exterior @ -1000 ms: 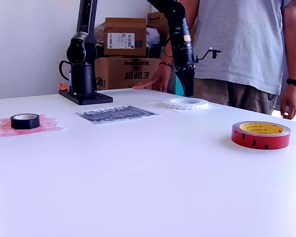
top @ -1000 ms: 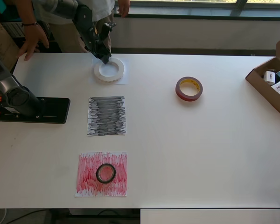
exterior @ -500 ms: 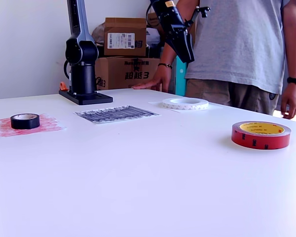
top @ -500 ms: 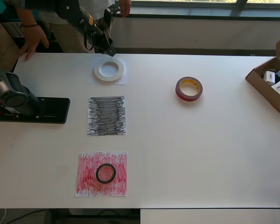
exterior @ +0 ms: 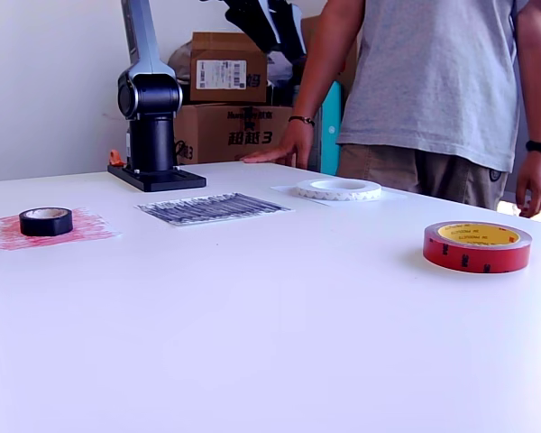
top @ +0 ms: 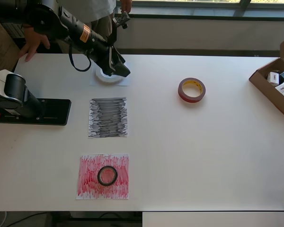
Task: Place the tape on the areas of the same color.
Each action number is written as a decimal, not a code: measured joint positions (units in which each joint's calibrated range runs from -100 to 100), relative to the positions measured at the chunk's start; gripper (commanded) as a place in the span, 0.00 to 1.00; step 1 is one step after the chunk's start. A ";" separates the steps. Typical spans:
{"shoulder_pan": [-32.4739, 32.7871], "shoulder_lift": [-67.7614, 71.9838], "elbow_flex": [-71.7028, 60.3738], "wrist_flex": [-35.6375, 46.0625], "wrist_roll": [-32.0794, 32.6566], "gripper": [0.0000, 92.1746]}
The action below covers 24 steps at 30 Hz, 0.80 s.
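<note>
1. The gripper point(top: 123, 72) is hanging high above the white roll point(exterior: 339, 189), which is lying on the white sheet point(top: 126, 81); its jaws are parted, and nothing is showing in them.
2. The red roll point(top: 191, 90) is lying flat on bare table toward the overhead view's right of the jaws.
3. The black roll point(top: 107, 175) is sitting on the red sheet point(top: 88, 178), beyond the black sheet point(top: 108, 117).

A: tape status?
B: white ring point(exterior: 339, 188) flat on white sheet point(exterior: 287, 188). black roll point(top: 107, 175) flat on red sheet point(top: 87, 182). red roll point(top: 191, 90) on bare table, well apart from grey sheet point(top: 108, 117).
</note>
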 measured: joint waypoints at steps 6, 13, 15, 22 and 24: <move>-7.85 -0.10 0.82 0.06 -4.63 0.64; -14.41 -0.10 0.82 0.06 -5.84 0.64; -15.46 -0.10 0.82 0.06 -5.84 0.64; -18.60 0.03 -0.23 -0.05 -5.84 0.64; -19.41 0.03 -0.23 -0.05 -5.84 0.64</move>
